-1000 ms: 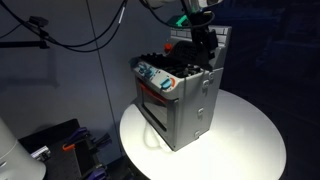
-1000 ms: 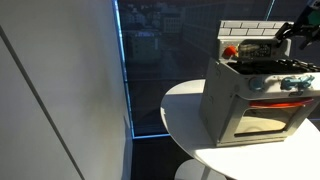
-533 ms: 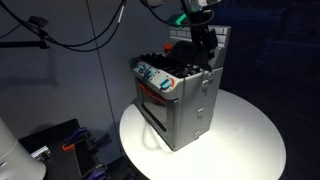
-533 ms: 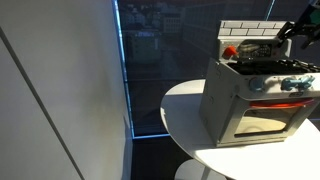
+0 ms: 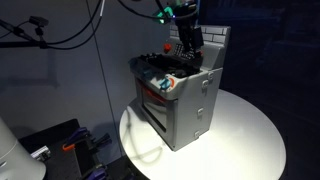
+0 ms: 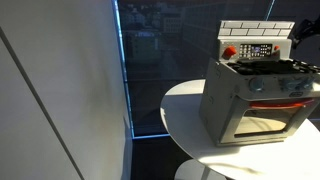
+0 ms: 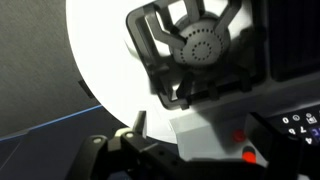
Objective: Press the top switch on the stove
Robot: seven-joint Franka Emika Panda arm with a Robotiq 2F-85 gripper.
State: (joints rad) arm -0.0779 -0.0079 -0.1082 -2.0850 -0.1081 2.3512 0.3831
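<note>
The small grey toy stove (image 5: 188, 108) stands on a round white table (image 5: 250, 140); it shows in both exterior views (image 6: 250, 100). Its brick-patterned back wall (image 6: 255, 28) carries a dark control panel (image 6: 260, 49) with a red switch (image 6: 229, 52) beside it. My gripper (image 5: 187, 45) hangs over the stove top close to the back wall, and one exterior view cuts it off at the frame edge (image 6: 297, 35). In the wrist view the gripper (image 7: 200, 132) looks open and empty, above a black burner grate (image 7: 195, 45) and red spots (image 7: 238, 137).
Cables and a black stand (image 5: 40, 30) hang at the back, and a dark box (image 5: 50, 145) lies on the floor beside the table. A tall white panel (image 6: 60, 90) stands near the table (image 6: 190, 115), with a dark window behind.
My gripper has shifted across the stove top along the back wall and slightly up. The stove has not moved.
</note>
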